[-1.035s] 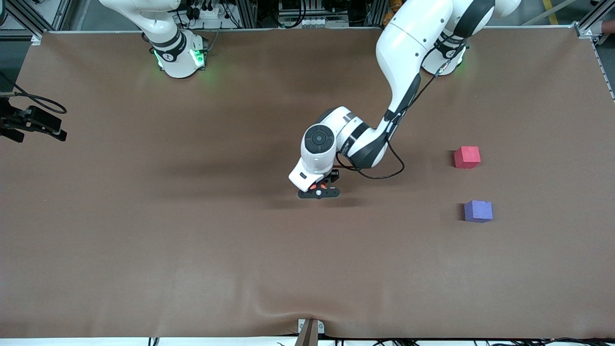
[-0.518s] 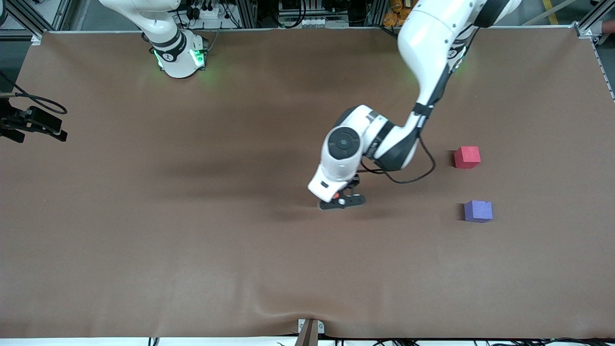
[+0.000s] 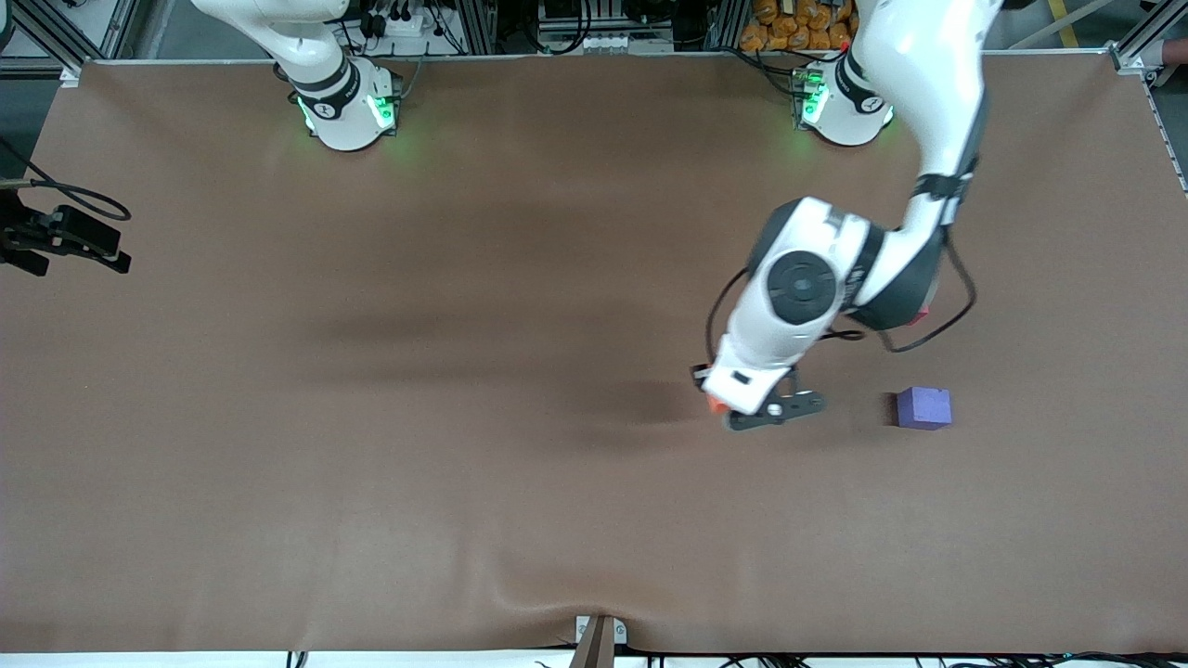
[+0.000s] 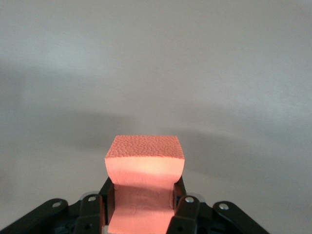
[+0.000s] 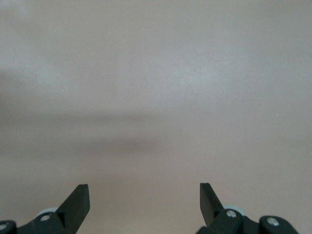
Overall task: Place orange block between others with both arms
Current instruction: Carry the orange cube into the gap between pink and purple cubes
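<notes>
Since the earlier frames the left arm had swung from the middle of the table toward its own end, carrying its load with it, and its elbow had come to cover the pink-red cube, of which only a sliver still showed in the front view.

Taking the front view from left to right: the right arm waited at its base, its right gripper (image 5: 145,197) spread fully and holding nothing over bare table (image 3: 371,482). Next came the left gripper (image 3: 754,406), clamped tight on the orange block (image 4: 144,181), whose foam bulged visibly between the fingers (image 4: 185,209); it hung well above the mat, short of the purple-blue cube (image 3: 923,407), on the side toward the right arm. The block was therefore not yet between the others.

To finish the step well, the arm probably needed to carry on toward its own end and a little away from the front camera, into the gap between the two cubes. Because the pink-red cube was mostly hidden, the gap's width could not be judged here, so a slow, level descent and a late release seemed wise.
</notes>
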`<action>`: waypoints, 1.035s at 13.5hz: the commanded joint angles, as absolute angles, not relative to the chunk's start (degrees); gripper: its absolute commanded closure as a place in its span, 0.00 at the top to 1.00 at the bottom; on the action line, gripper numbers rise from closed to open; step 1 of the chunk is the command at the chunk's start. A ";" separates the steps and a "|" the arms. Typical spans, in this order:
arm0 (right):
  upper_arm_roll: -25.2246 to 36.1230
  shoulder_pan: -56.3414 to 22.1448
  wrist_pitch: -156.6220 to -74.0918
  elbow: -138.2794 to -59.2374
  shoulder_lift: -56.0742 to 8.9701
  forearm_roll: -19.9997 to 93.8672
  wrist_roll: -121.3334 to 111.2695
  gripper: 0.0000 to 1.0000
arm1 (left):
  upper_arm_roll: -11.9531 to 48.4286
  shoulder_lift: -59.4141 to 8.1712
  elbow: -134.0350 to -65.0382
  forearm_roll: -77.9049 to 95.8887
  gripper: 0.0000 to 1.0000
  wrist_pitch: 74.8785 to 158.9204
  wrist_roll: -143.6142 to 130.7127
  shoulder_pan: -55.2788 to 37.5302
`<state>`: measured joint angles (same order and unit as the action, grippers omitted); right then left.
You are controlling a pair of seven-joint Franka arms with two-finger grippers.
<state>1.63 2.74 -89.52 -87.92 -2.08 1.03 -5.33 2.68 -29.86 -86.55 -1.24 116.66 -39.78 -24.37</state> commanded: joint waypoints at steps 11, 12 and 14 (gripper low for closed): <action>2.20 2.46 -87.63 -86.75 -1.85 1.49 -6.15 1.00 | 3.51 -15.91 -104.31 -2.64 0.26 118.29 -20.58 -2.83; 2.20 2.55 -87.63 -86.84 -1.85 1.49 -6.15 1.00 | 3.60 -15.47 -106.07 -2.64 0.26 119.87 -20.39 -1.51; 2.28 3.51 -87.28 -87.10 -1.85 1.49 -6.15 1.00 | 3.69 -12.94 -112.98 -2.64 0.26 123.81 -19.87 -1.05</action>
<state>2.08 2.62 -87.83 -87.36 -2.04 1.04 -5.39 2.73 -17.37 -104.71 -1.27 119.56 -19.79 -1.55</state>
